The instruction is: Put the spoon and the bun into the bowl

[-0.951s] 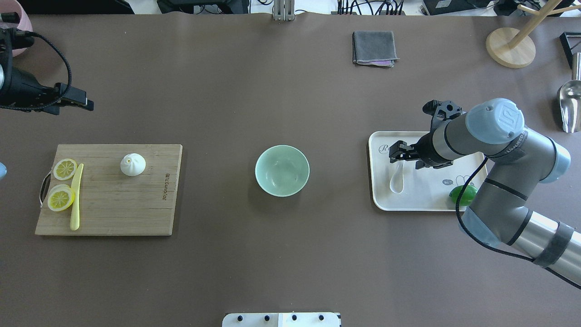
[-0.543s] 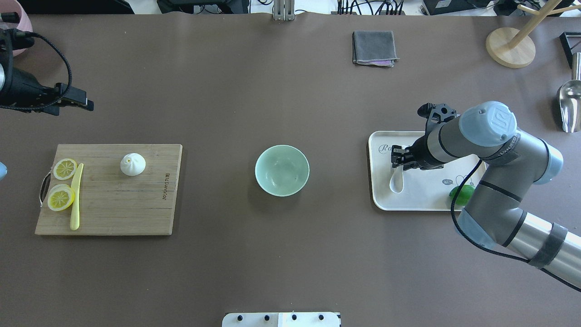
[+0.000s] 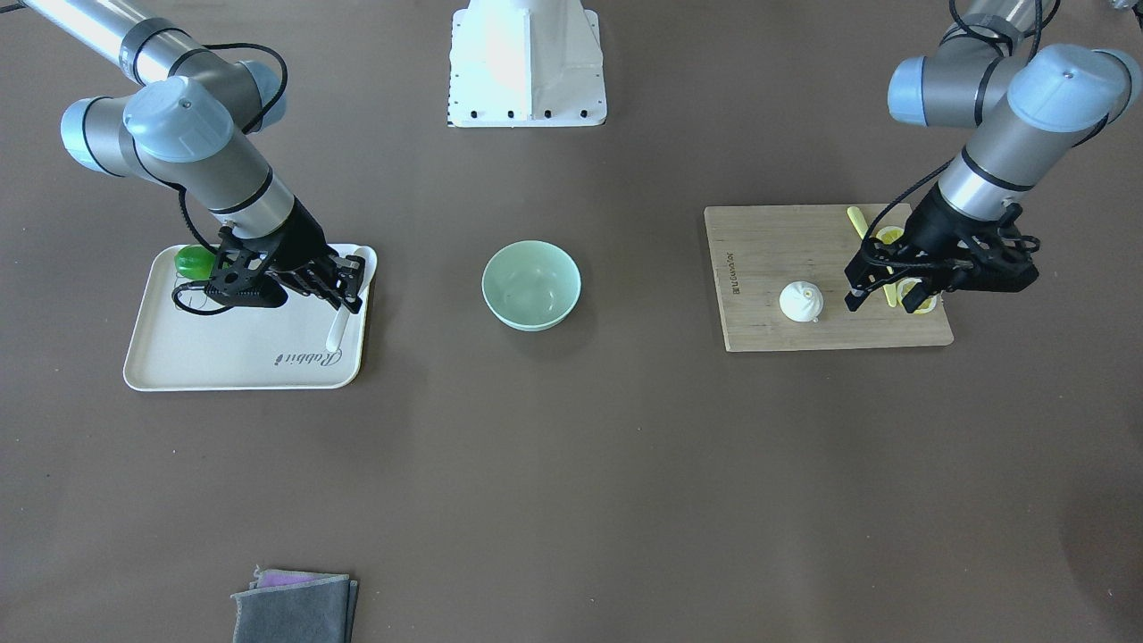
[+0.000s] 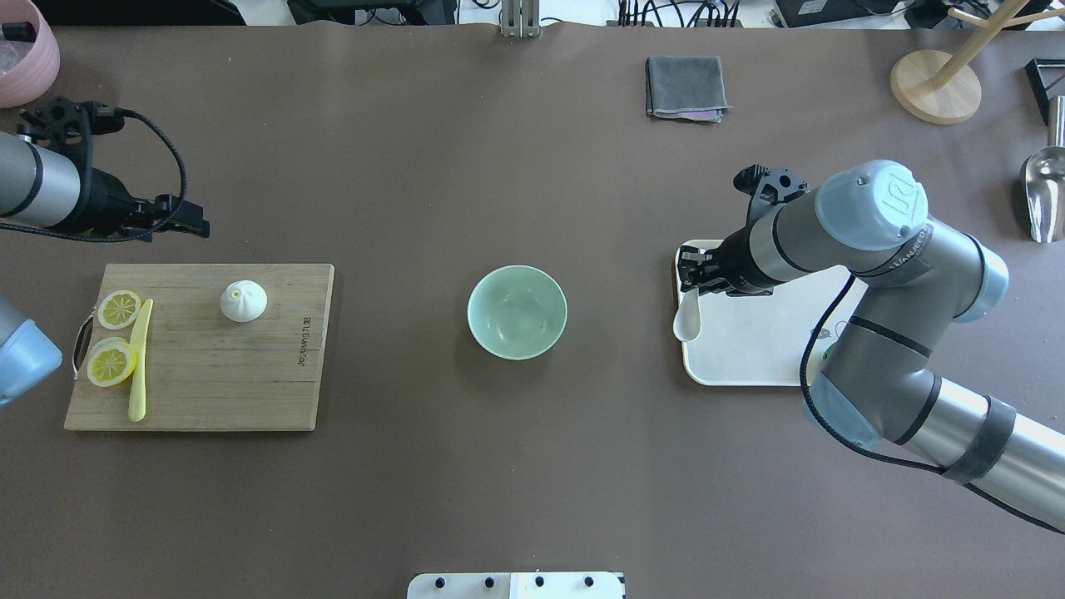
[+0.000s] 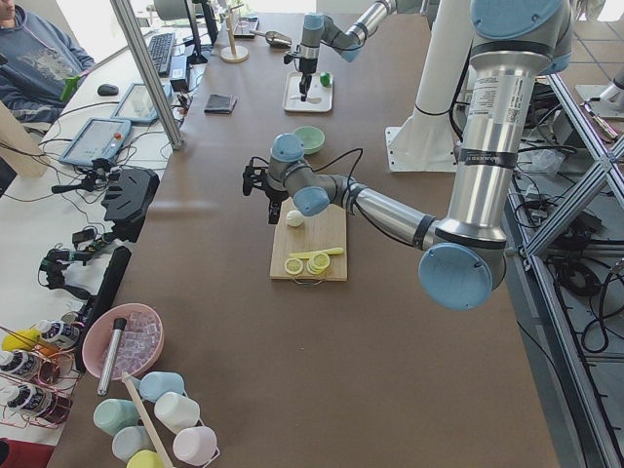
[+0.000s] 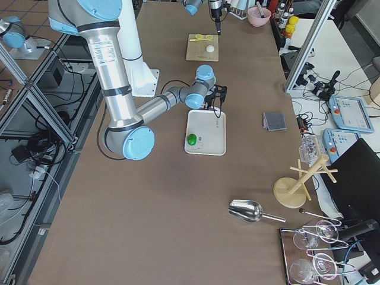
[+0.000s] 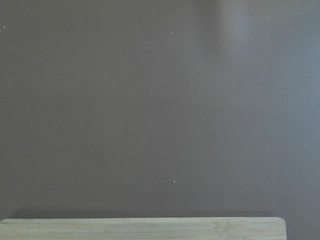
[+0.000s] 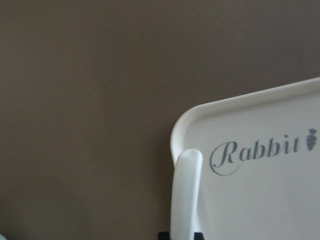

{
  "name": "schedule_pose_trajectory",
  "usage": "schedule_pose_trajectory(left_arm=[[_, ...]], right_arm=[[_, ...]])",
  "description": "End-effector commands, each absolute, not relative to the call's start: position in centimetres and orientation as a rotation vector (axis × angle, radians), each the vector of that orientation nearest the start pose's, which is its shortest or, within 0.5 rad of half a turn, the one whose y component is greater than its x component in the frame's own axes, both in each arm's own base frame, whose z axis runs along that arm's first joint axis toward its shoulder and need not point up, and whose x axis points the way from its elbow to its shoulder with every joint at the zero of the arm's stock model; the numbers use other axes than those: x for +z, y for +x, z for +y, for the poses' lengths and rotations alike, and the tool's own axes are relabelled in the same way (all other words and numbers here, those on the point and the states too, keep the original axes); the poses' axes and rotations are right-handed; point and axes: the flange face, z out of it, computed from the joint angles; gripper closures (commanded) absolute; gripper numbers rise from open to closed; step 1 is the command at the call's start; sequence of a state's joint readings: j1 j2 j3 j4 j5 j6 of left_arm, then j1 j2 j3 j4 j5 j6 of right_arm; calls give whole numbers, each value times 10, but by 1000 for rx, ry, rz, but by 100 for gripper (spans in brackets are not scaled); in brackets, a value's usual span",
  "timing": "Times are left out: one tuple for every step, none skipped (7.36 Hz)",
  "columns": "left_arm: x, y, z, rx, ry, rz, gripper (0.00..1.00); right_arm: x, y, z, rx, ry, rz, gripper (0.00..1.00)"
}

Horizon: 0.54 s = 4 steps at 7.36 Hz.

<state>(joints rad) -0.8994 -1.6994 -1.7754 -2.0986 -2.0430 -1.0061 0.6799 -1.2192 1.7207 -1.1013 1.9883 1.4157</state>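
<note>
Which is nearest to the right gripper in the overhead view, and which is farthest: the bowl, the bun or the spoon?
1. spoon, held in the right gripper at the tray edge.
2. bowl, in the middle of the view.
3. bun, on the cutting board at the far left.

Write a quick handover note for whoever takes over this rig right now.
Grippers: the right gripper is shut on the spoon, held at the tray edge nearest the bowl. The left gripper is open and empty, above the cutting board near the bun.
Done: spoon grasped.
Left: spoon into the empty bowl, then grasp the bun and add it.
</note>
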Motion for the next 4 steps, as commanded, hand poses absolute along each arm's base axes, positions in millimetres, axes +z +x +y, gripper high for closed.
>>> schedule_pose_trajectory(left_arm=[[443, 324, -463, -34, 213, 908, 16], [448, 335, -457, -26, 220, 888, 19], [459, 349, -456, -21, 222, 859, 21], [458, 350, -455, -19, 225, 860, 30]], right_arm=[[268, -464, -463, 330, 48, -1046, 100], [245, -482, -457, 349, 44, -1063, 100], [228, -498, -450, 358, 59, -1065, 100], [215, -509, -442, 380, 63, -1072, 100]])
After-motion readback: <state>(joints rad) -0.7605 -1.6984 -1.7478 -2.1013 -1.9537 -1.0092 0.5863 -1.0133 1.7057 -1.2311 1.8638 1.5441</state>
